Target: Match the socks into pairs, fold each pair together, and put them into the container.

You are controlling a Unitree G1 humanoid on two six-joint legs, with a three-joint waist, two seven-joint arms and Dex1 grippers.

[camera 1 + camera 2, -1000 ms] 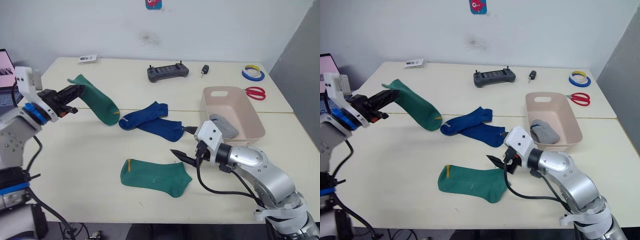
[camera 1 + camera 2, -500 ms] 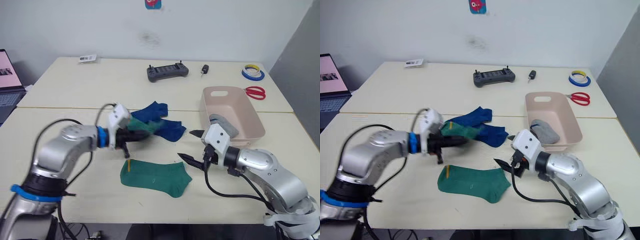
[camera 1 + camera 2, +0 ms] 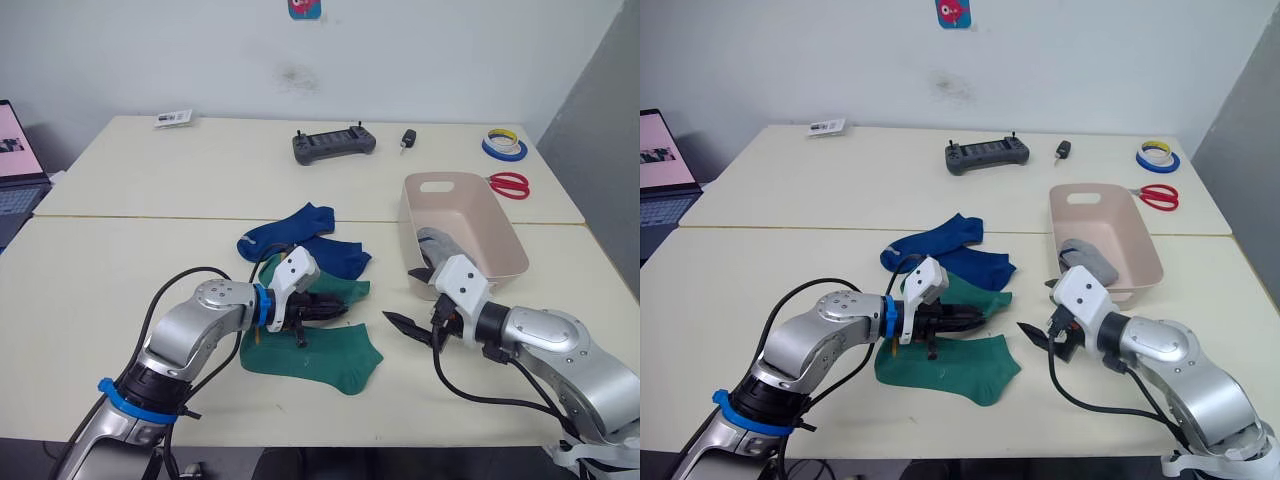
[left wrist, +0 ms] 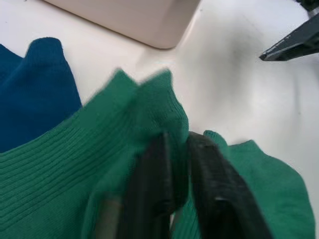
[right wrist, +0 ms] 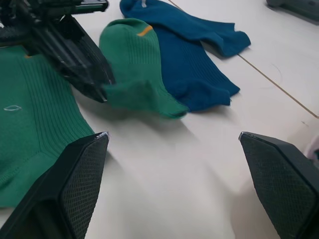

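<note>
Green sock (image 3: 338, 293) is pinched by the left gripper (image 3: 325, 310) above its flat mate (image 3: 315, 352) for pairing; the right gripper (image 3: 405, 300) is held agape nearby.

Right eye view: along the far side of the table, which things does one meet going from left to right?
Small white printed card → dark grey handheld controller → small black key fob → blue and yellow tape rolls → red-handled scissors.

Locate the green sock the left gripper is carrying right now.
In the eye views the held green sock is at table centre, pinched in the left gripper, above the flat green sock and just in front of the blue socks.
</note>
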